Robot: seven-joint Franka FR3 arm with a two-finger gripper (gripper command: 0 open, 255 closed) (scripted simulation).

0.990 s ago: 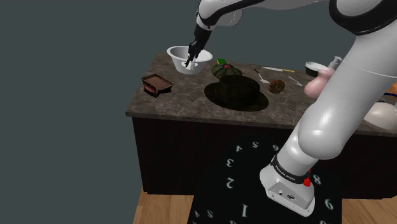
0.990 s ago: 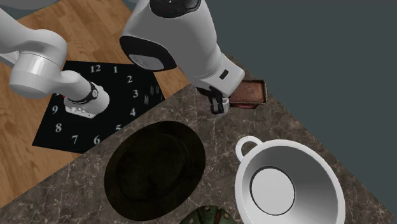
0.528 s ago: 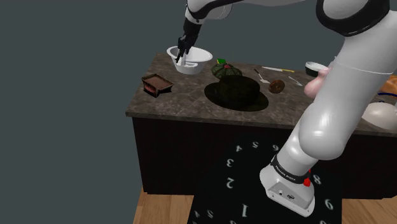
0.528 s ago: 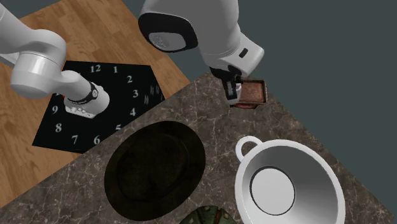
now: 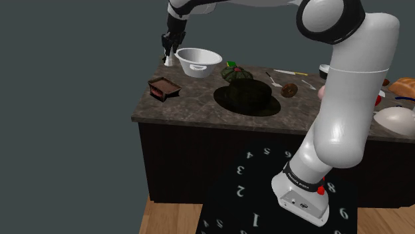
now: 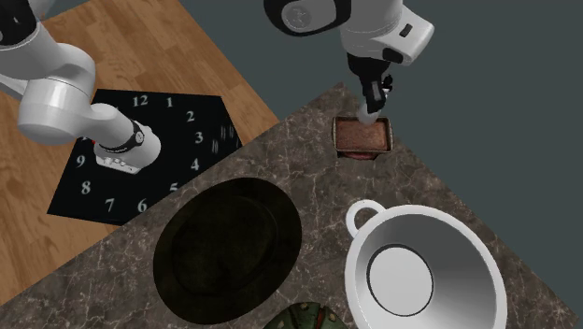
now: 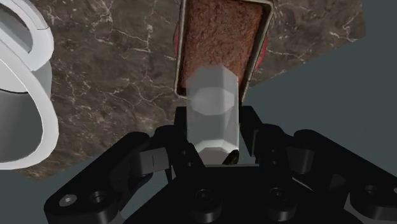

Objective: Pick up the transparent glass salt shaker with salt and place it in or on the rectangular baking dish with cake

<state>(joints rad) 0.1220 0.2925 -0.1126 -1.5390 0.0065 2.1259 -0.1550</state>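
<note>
Claw (image 7: pixel 214 139) is pinching the salt shaker (image 7: pixel 213 102), one black finger on each flank. The shaker's base is buried between the fingers and its body covers their tips, so I cannot see the contact faces. It renders as a pale grey, faceted, half-clear body, and I cannot make out any salt inside. Looking along the claw, the shaker's free end overlaps one short end of the baking dish (image 7: pixel 268 32), which holds brown cake. In the second exterior view the claw (image 6: pixel 372 105) and shaker (image 6: pixel 368 121) hang over that dish's (image 6: pixel 334 138) rim on the side away from the white bowl (image 6: pixel 360 217). From the shoulder view the claw (image 5: pixel 170 52) and shaker (image 5: pixel 170 61) sit well above and beyond the dish (image 5: pixel 159 92); I cannot judge the gap from there. The bowl is cut by the frame edge in the wrist view (image 7: pixel 25 95), and the arm covers several small items at the bench end far from the dish. The bench (image 5: pixel 193 110) has a dark, veined stone top over a dark cabinet. On it, a dark round object (image 5: pixel 247 98) lies to one side of the bowl (image 5: pixel 198 61). The floor is wood (image 6: pixel 121 47), with a black rug bearing clock numerals (image 6: pixel 177 121) under the stand. The backdrop is flat grey-blue.
</note>
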